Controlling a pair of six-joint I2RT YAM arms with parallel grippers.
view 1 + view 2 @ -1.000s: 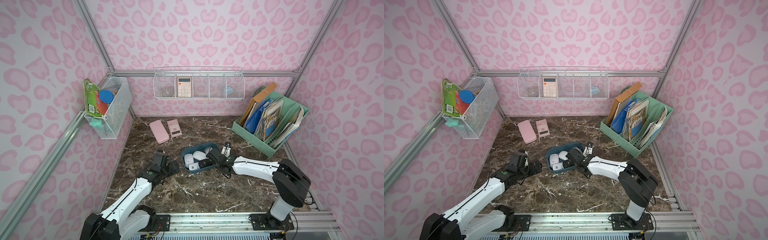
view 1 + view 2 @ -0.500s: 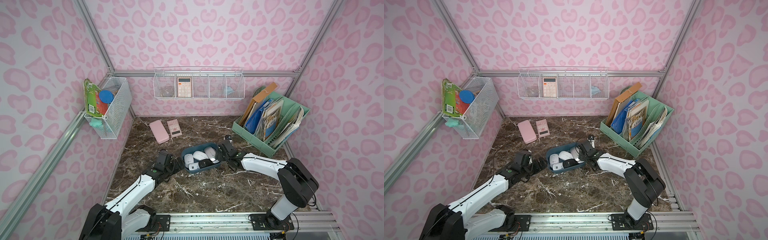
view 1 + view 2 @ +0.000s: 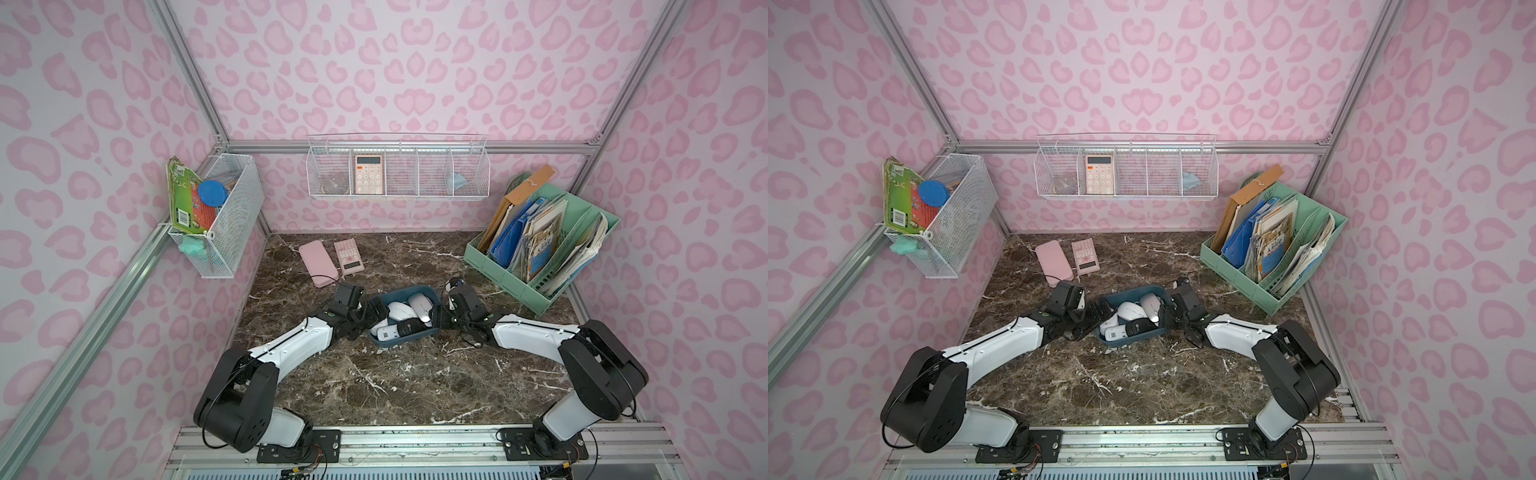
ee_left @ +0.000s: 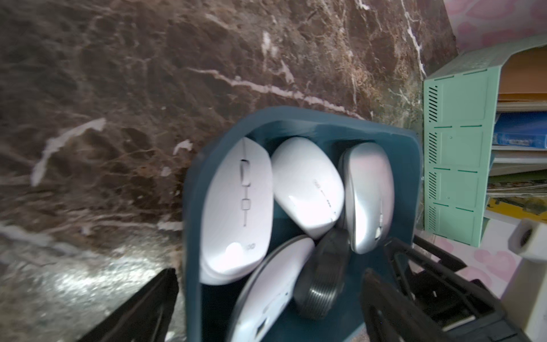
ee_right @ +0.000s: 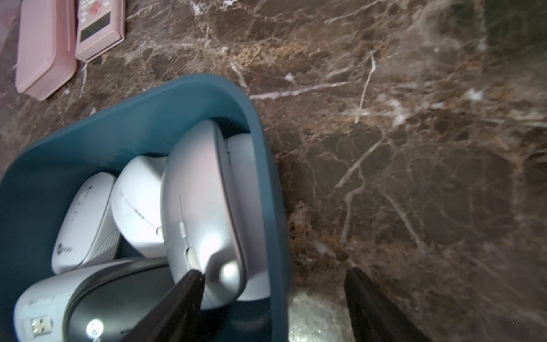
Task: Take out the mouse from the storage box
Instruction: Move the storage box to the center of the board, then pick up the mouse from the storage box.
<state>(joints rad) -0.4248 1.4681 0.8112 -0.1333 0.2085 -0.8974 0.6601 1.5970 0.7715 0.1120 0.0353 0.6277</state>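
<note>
The shallow, dark teal-blue plastic storage box (image 3: 400, 340) with rounded corners sits near the centre of the brown marble-patterned table (image 3: 374, 386), visible in both top views (image 3: 1126, 340). All the mice lie inside it. A rounded silver mouse (image 4: 367, 192) lies along the 3 o'clock wall, and two glossy white mice (image 4: 236, 207) lie beside it toward 9 o'clock. A dark grey mouse (image 4: 322, 272) with a ribbed side and an upturned white mouse (image 5: 38, 302) fill the 6 o'clock end (a USB plug shows in the upturned one's underside).

The left gripper (image 3: 374, 316) is at the box's 9 o'clock side with its pincer spread wide and clamped on nothing. One of its fingers (image 4: 142, 305) is outside the wall and the other is over the box.

The right gripper (image 3: 436, 318) is at the 3 o'clock side with its pincer apart across the wall. Its inner finger (image 5: 189, 296) is right at the silver mouse, and contact cannot be told.

At 11 o'clock from the box lie a flat pink case (image 3: 318, 264) and a pink calculator (image 3: 348, 256). At 2 o'clock stands a mint-green slotted file rack (image 3: 498, 270) with folders in it. White wire baskets (image 3: 432, 183) hang on the walls at 12 and 10 o'clock
</note>
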